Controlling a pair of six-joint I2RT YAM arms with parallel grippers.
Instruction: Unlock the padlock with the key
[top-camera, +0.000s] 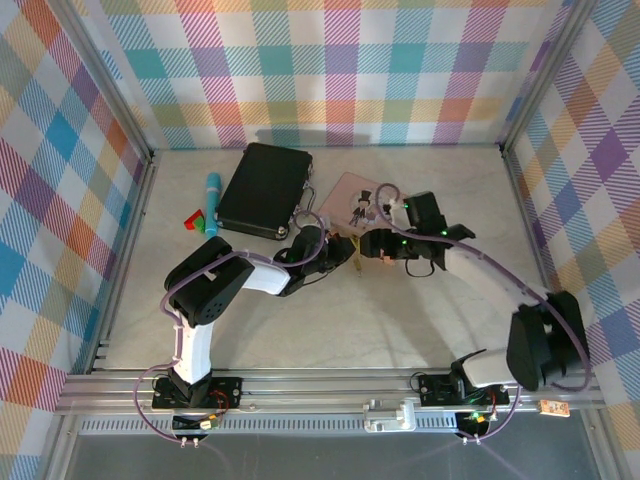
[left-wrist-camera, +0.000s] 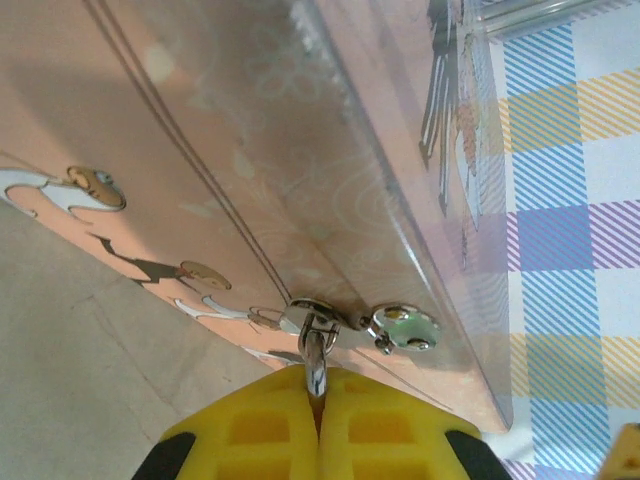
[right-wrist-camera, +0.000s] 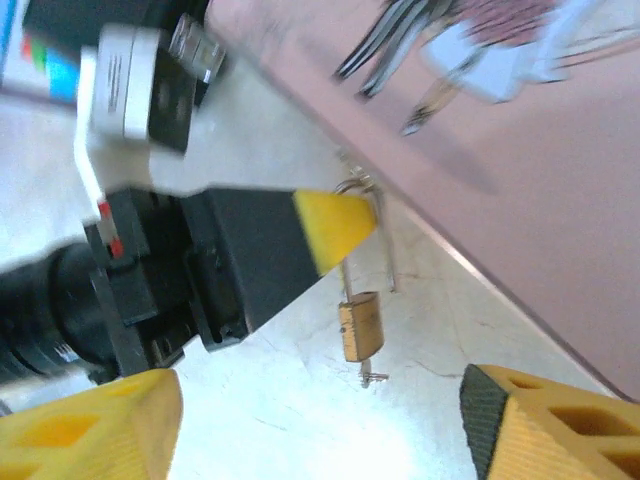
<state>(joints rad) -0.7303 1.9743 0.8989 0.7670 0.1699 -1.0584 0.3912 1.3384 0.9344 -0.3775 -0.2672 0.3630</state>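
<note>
The little gold padlock (right-wrist-camera: 360, 325) is in the middle of the surface (top-camera: 300, 330), right beside the near edge of the pink tin (top-camera: 345, 190). Its thin silver loop goes up to a small shiny clasp (left-wrist-camera: 405, 327) on the side of the tin. The left claw (left-wrist-camera: 320, 410) is closed tight, and its yellow tips pinch that thin silver loop. In the right wrist view, one yellow tip of the left claw sits at the top of the loop and the gold body is below it. A tiny silver key (right-wrist-camera: 372, 377) is just under the gold body, but it is too small to tell if it is in the keyhole. The right claw (right-wrist-camera: 315, 420) is wide open and holds nothing. Its two yellow tips are far apart, one on each side of the padlock, not touching it. From above, both claws meet near the front of the tin. A black case (top-camera: 262, 188) lies to the left of the tin, and a blue pen (top-camera: 212, 195) lies further left
</note>
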